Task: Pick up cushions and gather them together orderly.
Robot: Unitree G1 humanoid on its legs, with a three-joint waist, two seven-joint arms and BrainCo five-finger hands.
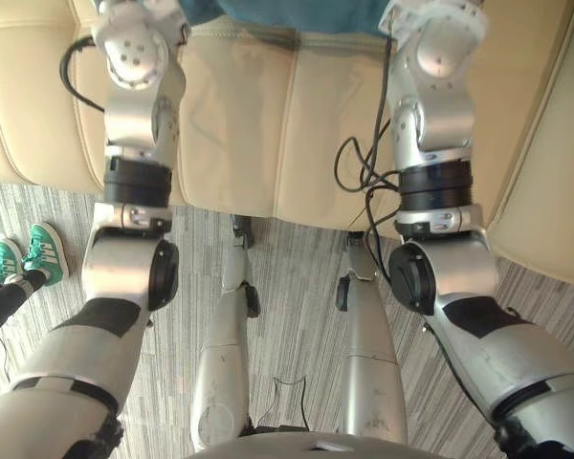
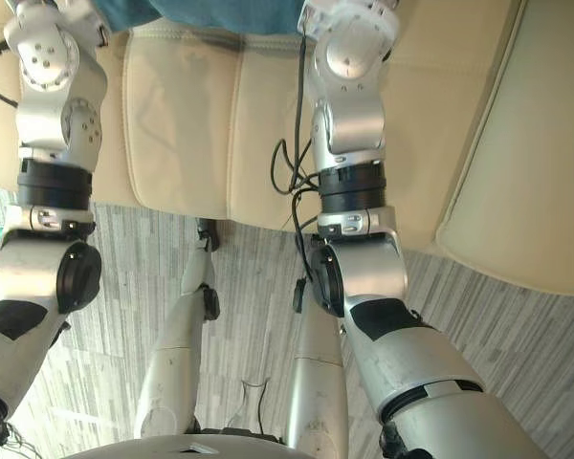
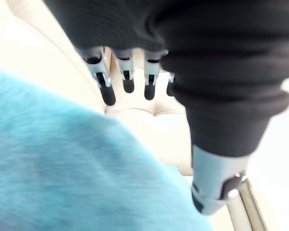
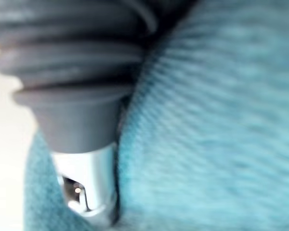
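Pick-up step: fuzzy blue cushion (image 3: pixel 62 168) over cream leather sofa (image 1: pixel 239 124). Left hand (image 3: pixel 104 83) fingers straight, loose. Right hand (image 4: pixel 86 185) grip: can't tell. Next: squeeze both sides, lift.

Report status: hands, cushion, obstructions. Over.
Left hand open beside blue cushion. Right hand against it, grip unseen. Cushion on cream sofa. Person's shoes on floor, left.

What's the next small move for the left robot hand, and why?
Probably close the left robot hand on the teal cushion: its fingers are straight, seen against the cream sofa, gripping nothing, while the right robot hand lies against the cushion.
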